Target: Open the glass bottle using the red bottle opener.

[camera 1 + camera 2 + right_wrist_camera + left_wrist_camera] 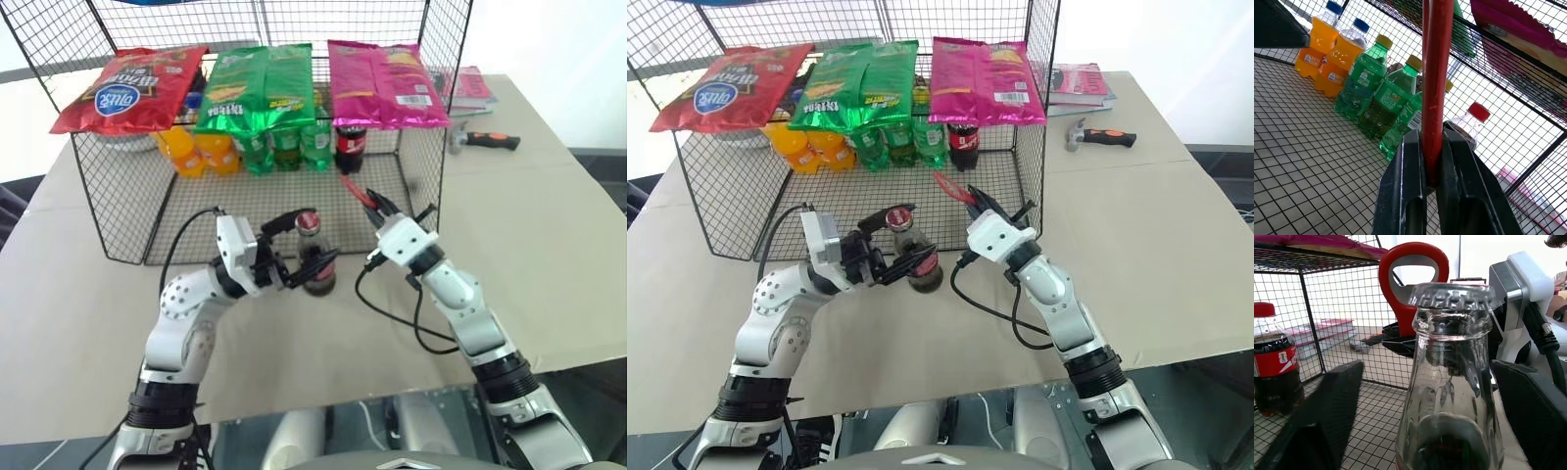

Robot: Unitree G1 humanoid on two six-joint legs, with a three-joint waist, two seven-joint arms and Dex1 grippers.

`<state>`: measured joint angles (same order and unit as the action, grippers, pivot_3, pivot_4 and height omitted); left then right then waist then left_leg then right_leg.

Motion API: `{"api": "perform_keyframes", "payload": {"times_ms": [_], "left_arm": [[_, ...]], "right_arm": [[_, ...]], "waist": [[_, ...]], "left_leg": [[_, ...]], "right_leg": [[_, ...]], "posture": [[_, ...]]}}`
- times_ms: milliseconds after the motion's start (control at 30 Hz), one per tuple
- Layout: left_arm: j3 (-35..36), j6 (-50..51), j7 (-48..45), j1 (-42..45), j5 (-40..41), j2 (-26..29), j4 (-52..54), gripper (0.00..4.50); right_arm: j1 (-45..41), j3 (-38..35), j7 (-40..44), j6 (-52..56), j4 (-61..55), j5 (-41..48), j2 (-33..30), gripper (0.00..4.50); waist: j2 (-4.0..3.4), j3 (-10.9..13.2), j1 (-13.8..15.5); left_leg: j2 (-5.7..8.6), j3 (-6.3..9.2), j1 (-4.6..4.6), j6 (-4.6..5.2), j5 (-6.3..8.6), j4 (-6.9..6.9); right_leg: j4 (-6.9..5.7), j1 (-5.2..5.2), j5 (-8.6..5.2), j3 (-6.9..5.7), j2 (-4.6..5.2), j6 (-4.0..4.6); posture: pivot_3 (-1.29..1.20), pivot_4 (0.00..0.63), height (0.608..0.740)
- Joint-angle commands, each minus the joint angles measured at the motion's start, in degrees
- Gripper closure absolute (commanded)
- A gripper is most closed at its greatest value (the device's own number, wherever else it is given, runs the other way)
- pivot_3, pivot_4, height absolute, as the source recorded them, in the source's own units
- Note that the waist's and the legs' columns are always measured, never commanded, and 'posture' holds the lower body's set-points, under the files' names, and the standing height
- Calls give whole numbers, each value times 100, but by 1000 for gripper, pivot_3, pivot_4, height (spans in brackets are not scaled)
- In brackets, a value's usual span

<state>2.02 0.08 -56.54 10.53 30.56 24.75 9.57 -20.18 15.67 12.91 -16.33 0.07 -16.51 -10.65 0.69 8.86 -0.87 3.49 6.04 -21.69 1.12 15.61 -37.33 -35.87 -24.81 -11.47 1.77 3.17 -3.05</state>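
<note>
left end effector [306, 245] around glass bottle [314, 257], maybe loosely | right end effector [377, 208] pinching red bottle opener [357, 190]

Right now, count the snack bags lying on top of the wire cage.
3: a red snack bag at the left, a green one in the middle, a pink one at the right.

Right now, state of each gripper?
Left gripper: fingers either side of the glass bottle; cannot tell if they grip it.
Right gripper: shut on the red bottle opener.

Bright, even daylight; perhaps slight wrist-view blur.
</note>
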Motion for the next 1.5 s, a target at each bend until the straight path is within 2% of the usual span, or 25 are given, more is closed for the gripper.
{"api": "perform_keyframes", "payload": {"times_ms": [33, 433, 567, 600, 1033, 1400, 1500], "left_arm": [[69, -69, 8, 40, 22, 22, 190, 1442], [35, -8, -41, 14, 99, 9, 251, 1442], [35, -4, -41, -10, 119, 2, 268, 2543], [38, -13, -39, -28, 120, 4, 274, 2666], [51, -268, -170, -267, 68, 41, 148, 2666], [6, -477, -141, -297, 20, -51, -72, 2666], [1, -496, -135, -291, 21, -55, -96, 2666]], "right_arm": [[-97, -67, -51, -104, -163, 69, 51, 4500], [-63, -46, -29, -116, -172, 57, 58, 4500], [-57, -16, -26, -126, -166, 43, 72, 4500], [-58, -11, -24, -128, -164, 41, 75, 4500], [-95, 49, 20, -205, -139, -12, 52, 4500], [-300, 770, 111, -821, -236, -1292, -475, 4500], [-265, 823, 187, -671, -392, -1501, -530, 4500]], "waist": [[0, 0, 0], [1, -2, -1], [5, -4, -2], [4, -8, -1], [5, -13, -1], [7, -21, -4], [7, -20, 0]], "left_leg": [[0, 0, 1, 0, 0, -1], [0, -2, 1, 0, 0, -4], [-1, -2, 1, 0, 0, -4], [-1, -2, 2, 0, 0, -5], [-1, -7, 14, 0, 0, -7], [-2, -17, 26, 0, 0, -7], [-2, -23, 76, 2, 1, -1]], "right_leg": [[0, 0, 0, 0, 0, 0], [-2, 0, 2, 0, -1, 2], [-3, 1, 3, 1, -1, 3], [-3, 1, 3, 1, -1, 3], [-6, 11, 6, 3, -2, 6], [-8, 18, 6, 11, -4, 6], [-4, 63, 5, 17, -5, 6]], "posture": [[0, 150, 740], [0, 150, 740], [0, 150, 740], [0, 150, 740], [0, 150, 740], [0, 150, 740], [0, 150, 740]]}}
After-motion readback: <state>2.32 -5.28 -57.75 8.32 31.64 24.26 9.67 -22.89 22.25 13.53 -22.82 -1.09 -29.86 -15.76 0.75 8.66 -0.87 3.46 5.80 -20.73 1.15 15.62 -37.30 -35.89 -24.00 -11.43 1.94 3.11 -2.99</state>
